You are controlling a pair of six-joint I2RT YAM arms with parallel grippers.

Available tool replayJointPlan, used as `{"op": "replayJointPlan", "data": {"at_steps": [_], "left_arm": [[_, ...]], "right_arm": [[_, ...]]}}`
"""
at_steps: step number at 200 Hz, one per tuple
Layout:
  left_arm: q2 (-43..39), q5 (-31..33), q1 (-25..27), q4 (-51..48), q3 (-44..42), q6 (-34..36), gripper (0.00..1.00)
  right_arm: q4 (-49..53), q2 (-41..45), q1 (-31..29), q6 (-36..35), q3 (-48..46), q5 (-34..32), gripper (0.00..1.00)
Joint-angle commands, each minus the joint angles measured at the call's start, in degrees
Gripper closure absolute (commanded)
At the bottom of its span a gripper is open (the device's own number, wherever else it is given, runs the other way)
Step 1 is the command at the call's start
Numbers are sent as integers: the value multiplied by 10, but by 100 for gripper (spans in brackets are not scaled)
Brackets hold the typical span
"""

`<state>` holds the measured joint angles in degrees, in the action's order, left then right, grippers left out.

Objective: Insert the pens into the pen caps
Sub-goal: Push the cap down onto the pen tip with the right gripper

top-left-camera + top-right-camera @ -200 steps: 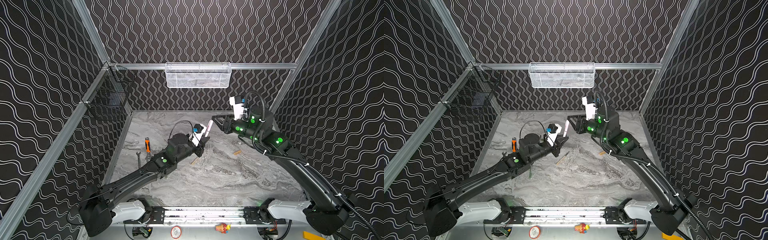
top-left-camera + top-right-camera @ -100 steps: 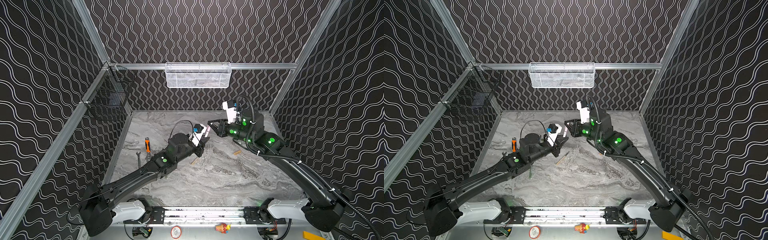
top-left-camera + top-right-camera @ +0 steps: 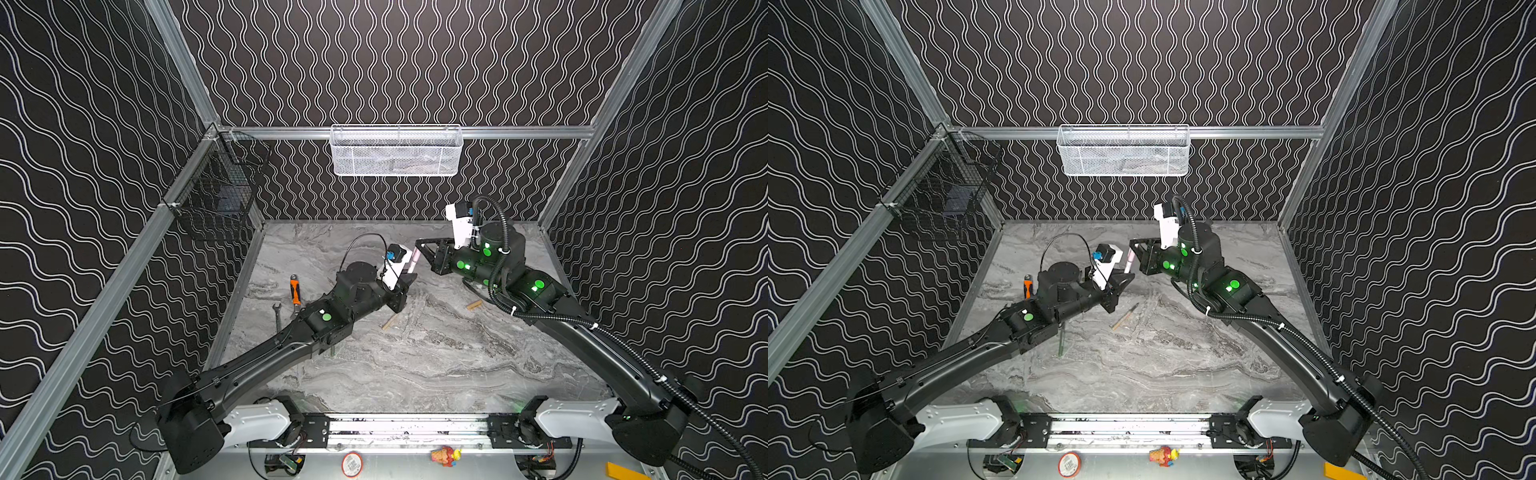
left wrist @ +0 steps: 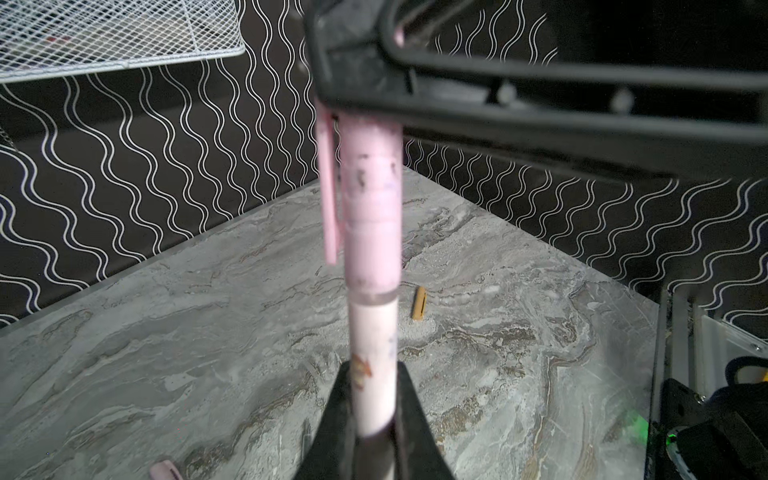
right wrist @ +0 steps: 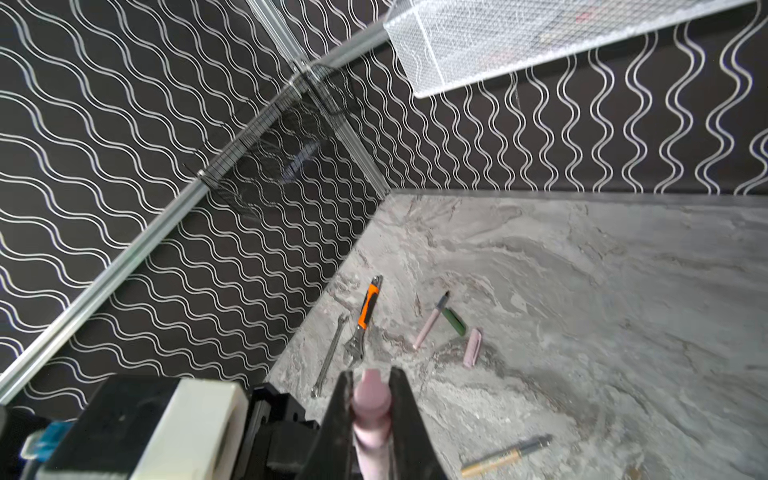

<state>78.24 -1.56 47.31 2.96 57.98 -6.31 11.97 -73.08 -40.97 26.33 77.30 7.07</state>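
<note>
The left pincer [image 4: 372, 368] is clenched on the lower body of a pale pink pen [image 4: 372, 332]. The pen rises from it at a slant toward the right pincer [image 5: 371, 374]. The right pincer is clenched too, and it grasps a pink cap [image 5: 371, 401] between its two fingers. In the left wrist view this cap sits over the upper end of the pen, with its clip along one side. Whether it is pushed fully home, I cannot tell.

In both top views the two pincers meet tip to tip above the table [image 3: 436, 365], with the pen between them. On the table a tan pen [image 3: 1124, 316] lies just beside the left pincer. A tan cap [image 3: 473, 305] lies near the right arm, apart from its pincer. Well apart from the right pincer, near the side wall, lie a second pink pen [image 5: 428, 328], a green cap [image 5: 454, 321], a second pink cap [image 5: 473, 347] and an orange-handled wrench [image 5: 368, 307].
</note>
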Motion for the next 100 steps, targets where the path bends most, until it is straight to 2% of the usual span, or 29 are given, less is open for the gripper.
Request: {"op": "replayJointPlan", "data": {"at_steps": [1,100], "left_arm": [[7,-37,1,110,31,14,100],[50,-35,-5,119,136,31,100]], "right_arm": [[38,-5,-7,23,-5,46,96],[47,22,-11,21,-73,37,96]]}}
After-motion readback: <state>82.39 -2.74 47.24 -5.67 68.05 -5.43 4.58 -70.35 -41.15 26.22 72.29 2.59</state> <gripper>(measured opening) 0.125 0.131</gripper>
